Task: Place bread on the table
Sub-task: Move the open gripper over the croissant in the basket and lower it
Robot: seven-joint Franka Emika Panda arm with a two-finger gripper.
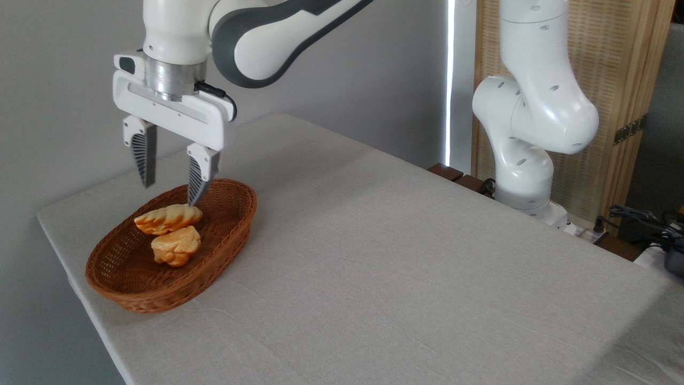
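At the table's left end, camera view: brown oval wicker basket (214,251) sits on the light grey-beige cloth-covered table (406,267). Inside it lies the long, flat, braided pale golden bread (166,218), with a small lumpy golden roll (175,246) just in front, touching or nearly so. White two-finger gripper (170,188) hangs above the bread, fingers spread apart, holding nothing; right fingertip (195,195) reaches just above the loaf's far end. White arm base (526,160) stands at the table's far right edge.
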